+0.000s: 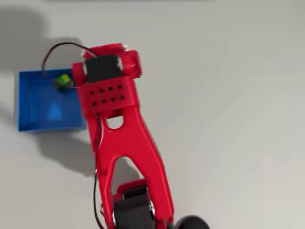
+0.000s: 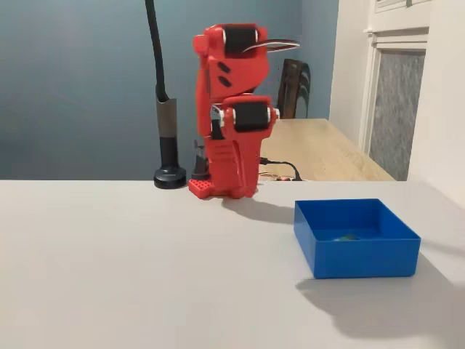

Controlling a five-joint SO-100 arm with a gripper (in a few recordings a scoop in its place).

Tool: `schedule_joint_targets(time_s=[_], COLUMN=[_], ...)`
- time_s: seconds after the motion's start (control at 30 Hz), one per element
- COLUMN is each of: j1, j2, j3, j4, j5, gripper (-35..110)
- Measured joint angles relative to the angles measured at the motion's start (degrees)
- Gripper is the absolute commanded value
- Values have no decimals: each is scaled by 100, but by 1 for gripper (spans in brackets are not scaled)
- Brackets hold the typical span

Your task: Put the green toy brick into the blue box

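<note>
On the white table (image 2: pixel 131 269), nearest the fixed camera at about 4 o'clock, sits the blue box (image 2: pixel 357 254); a faint green patch shows on its floor. Overhead, the green toy brick (image 1: pixel 63 80) lies within the box's walls at its 1 o'clock corner, just beside the red arm (image 1: pixel 126 143). Behind stands a black post (image 2: pixel 166 138). Whether the gripper's fingers are parted cannot be told.
</note>
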Motion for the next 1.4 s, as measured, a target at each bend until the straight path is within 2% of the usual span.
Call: schedule_joint_targets(time_s=[0.23, 0.63, 1.03, 1.4], j1=[677, 861, 861, 861], j2=[158, 2786, 5273, 6697], j3=[809, 3595, 5783, 6759], j4=[-562, -1521, -1872, -1872], j5=[-299, -677, -861, -791], gripper=[0, 0, 0, 0])
